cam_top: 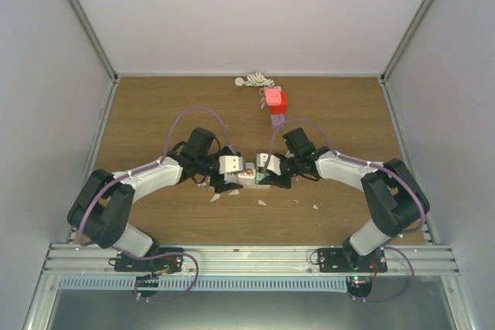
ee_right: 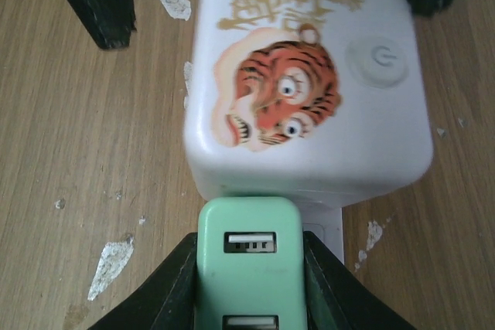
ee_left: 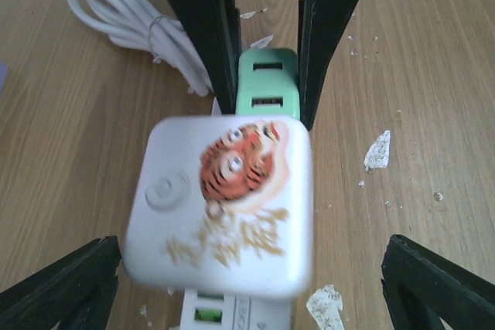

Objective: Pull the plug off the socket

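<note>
A white cube adapter with a tiger picture (ee_left: 224, 206) sits on a white power strip (ee_left: 232, 316) at the table's middle (cam_top: 249, 178). A mint-green USB plug (ee_right: 249, 218) stands right beside the cube on the same strip. My right gripper (ee_right: 251, 264) is shut on the green plug, one finger on each side; this grip also shows in the left wrist view (ee_left: 267, 86). My left gripper (ee_left: 251, 268) is open, its fingers (ee_left: 69, 284) wide on either side of the cube, apart from it. The cube looks blurred in the left wrist view.
A coiled white cable (ee_left: 131, 21) lies on the wood beside the strip. A pink and red object (cam_top: 274, 100), a purple one (cam_top: 277, 121) and another white cable (cam_top: 254, 80) lie at the back. White flakes (ee_right: 112, 264) dot the table. Grey walls enclose it.
</note>
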Available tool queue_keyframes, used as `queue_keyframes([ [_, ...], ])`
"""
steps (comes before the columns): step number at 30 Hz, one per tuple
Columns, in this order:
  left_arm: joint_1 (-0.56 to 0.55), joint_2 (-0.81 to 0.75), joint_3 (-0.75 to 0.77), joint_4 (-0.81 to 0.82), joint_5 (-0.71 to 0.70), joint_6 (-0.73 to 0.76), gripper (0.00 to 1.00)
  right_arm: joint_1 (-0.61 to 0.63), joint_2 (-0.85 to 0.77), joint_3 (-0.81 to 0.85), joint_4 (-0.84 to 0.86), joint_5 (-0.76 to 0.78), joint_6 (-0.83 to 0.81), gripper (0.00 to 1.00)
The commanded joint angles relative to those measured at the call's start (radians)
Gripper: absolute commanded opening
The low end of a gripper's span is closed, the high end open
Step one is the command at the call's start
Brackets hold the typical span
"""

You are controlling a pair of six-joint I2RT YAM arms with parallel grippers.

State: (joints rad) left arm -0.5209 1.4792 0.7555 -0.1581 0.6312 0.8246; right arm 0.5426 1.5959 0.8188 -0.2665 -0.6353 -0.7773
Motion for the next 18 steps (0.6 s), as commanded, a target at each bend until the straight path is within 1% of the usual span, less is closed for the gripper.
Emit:
queue_keyframes([
  [1,-0.008,0.045,0.044,0.01,0.049,0.087,0.92,0.055,0.004,-0.013,0.022,-0.035,-0.055,0.15],
  [4,-0.008,0.063,0.058,-0.007,0.068,0.091,0.91,0.057,0.009,-0.01,0.016,-0.033,-0.086,0.14],
  [6,-0.01,0.078,0.07,-0.028,0.084,0.086,0.88,0.057,0.013,-0.006,0.017,-0.03,-0.094,0.14],
  [11,-0.01,0.105,0.087,-0.085,0.096,0.087,0.71,0.057,0.025,0.004,0.012,-0.028,-0.088,0.13],
  [15,-0.01,0.078,0.077,-0.082,0.092,0.074,0.59,0.057,0.03,0.007,0.006,-0.03,-0.077,0.1],
  [18,-0.01,0.046,0.08,-0.073,0.117,0.05,0.52,0.057,0.042,0.02,-0.002,-0.025,-0.066,0.08],
])
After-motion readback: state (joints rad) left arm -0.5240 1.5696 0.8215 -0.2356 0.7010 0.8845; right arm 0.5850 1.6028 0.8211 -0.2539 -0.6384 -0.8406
